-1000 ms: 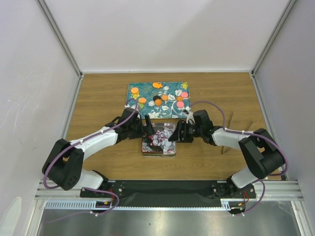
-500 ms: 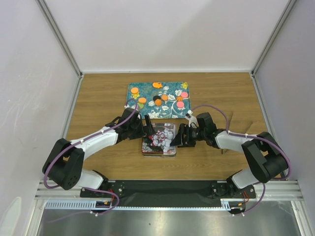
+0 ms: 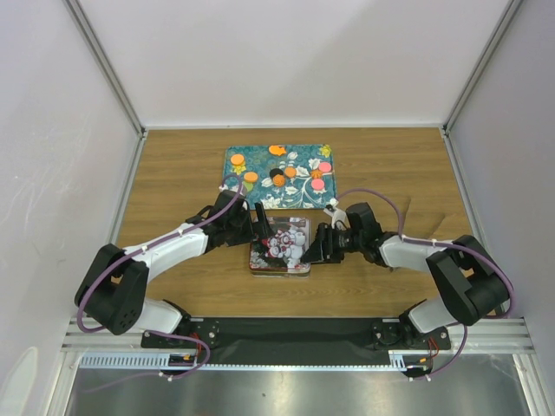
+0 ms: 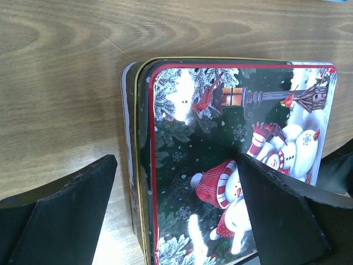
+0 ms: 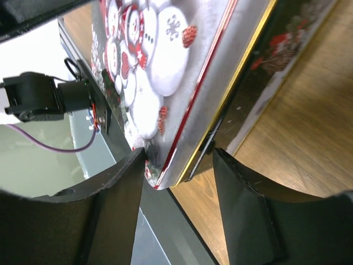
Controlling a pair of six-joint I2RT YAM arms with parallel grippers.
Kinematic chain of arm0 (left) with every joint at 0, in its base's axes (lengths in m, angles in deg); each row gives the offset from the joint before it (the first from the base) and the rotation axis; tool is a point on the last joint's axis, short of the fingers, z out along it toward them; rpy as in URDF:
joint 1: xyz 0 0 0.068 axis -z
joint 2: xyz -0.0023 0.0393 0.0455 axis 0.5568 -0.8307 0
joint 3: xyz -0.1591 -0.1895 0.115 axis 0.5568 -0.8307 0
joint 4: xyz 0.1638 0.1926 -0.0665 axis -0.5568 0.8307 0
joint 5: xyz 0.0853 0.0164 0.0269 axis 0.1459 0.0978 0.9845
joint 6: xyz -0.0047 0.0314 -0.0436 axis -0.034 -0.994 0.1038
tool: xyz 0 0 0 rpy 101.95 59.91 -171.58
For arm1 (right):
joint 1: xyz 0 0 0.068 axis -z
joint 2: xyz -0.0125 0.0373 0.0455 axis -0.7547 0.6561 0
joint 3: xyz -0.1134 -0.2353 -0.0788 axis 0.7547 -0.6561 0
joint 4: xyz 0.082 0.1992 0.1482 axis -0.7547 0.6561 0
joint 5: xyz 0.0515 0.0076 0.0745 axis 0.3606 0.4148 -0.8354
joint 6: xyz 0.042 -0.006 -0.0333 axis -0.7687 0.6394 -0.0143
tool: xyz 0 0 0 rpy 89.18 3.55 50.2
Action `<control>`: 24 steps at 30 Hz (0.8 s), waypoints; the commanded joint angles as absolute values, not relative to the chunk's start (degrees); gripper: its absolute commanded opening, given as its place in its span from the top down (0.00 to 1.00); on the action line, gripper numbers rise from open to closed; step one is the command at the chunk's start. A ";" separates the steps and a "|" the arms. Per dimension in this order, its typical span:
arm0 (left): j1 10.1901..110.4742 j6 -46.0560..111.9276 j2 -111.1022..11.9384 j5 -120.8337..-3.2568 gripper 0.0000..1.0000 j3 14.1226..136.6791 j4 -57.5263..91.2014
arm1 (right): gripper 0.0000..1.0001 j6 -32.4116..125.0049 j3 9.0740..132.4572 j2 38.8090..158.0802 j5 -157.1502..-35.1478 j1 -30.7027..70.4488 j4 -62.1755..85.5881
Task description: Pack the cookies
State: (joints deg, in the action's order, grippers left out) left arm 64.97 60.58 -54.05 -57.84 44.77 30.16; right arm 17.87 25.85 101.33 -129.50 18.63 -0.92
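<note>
- Small, flat, round cookies (image 3: 290,172) in orange, pink, dark brown and green lie scattered across a rectangular teal tray (image 3: 251,158) printed with white flowers, at the far middle of the light-brown wooden table (image 3: 173,173).
- Just on the near side of the tray sits a rectangular metal tin (image 3: 282,247). Its lid (image 4: 220,138) is painted with snowmen, snowy pine boughs and a red bird inside a red border. All the cookies in view are on the tray, apart from the tin.
- The left gripper (image 4: 176,160) stands wide open and holds nothing at the tin's left edge, with one black finger over bare wood and the other above the lid.
- The right gripper (image 5: 179,157) straddles a corner of the lid on the tin's right side. Its black fingers (image 5: 110,215) are set partly apart, and one lies against the lid's rim. Whether they pinch the lid cannot be told.
- At that corner, the right wrist view shows a dark gap between the lid's gold rim and the patterned wall of the tin below.
</note>
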 commanded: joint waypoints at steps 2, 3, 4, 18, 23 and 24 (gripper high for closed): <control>65.56 61.61 -53.89 -56.07 0.03 44.63 29.05 | 0.44 17.96 24.66 102.97 -128.59 17.01 -4.00; 65.65 61.70 -53.89 -56.07 0.03 44.54 28.96 | 0.46 17.78 24.49 103.32 -128.50 17.01 -4.70; 65.74 61.78 -53.98 -56.07 0.03 44.45 28.87 | 0.47 17.26 23.96 103.93 -128.67 17.01 -5.14; 66.70 62.31 -53.81 -55.46 0.03 44.10 28.70 | 0.78 16.19 23.15 105.35 -125.34 14.55 -6.75; 66.62 61.61 -53.10 -54.49 0.02 44.71 30.01 | 0.45 16.81 24.84 102.71 -122.53 13.93 -2.25; 66.62 61.17 -53.19 -54.05 0.02 44.89 30.36 | 0.42 16.99 25.01 100.79 -122.17 14.28 -0.77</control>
State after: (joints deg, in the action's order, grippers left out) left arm 65.97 61.85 -54.01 -55.39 44.42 29.75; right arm 14.35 24.41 103.32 -126.16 14.67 -7.15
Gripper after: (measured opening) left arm 0.976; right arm 0.549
